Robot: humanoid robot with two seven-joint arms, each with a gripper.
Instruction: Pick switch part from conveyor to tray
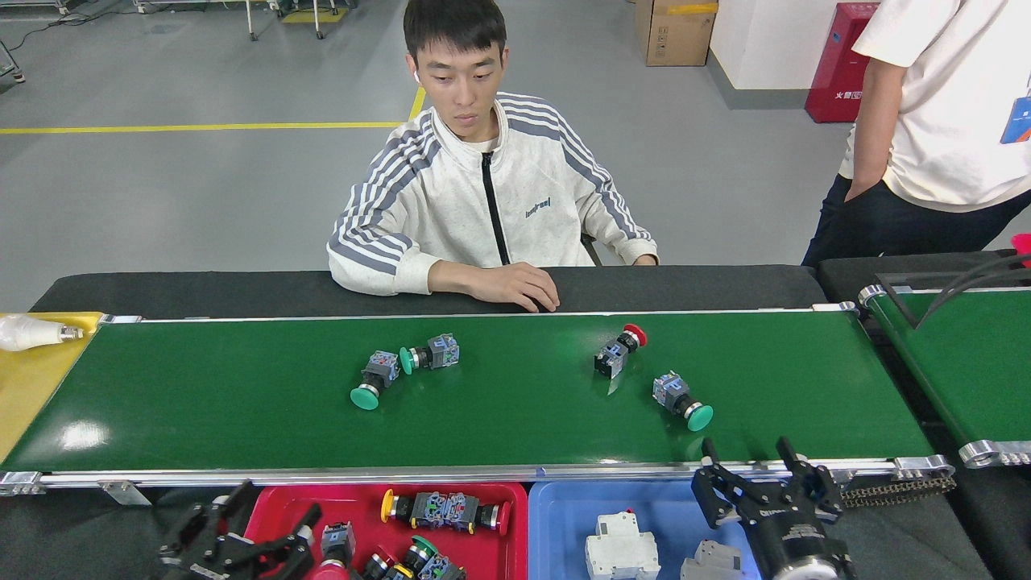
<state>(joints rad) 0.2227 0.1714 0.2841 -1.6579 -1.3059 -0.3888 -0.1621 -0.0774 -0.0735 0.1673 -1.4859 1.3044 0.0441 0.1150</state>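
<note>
We are releasing a switch part (337,538) into the red tray (266,515), left gripper (242,540) open; our open right gripper (761,475) is nearing the green-capped switch (681,399) on the conveyor (499,427), needing a descent

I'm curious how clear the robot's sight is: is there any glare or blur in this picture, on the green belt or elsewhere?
Head view: bright glare patch on the conveyor near its left end, fainter sheen mid-belt. The switch parts, such as the red-capped one, look sharp, with short soft shadows. The left gripper and right gripper at the bottom edge are dark, their detail hard to read.
</note>
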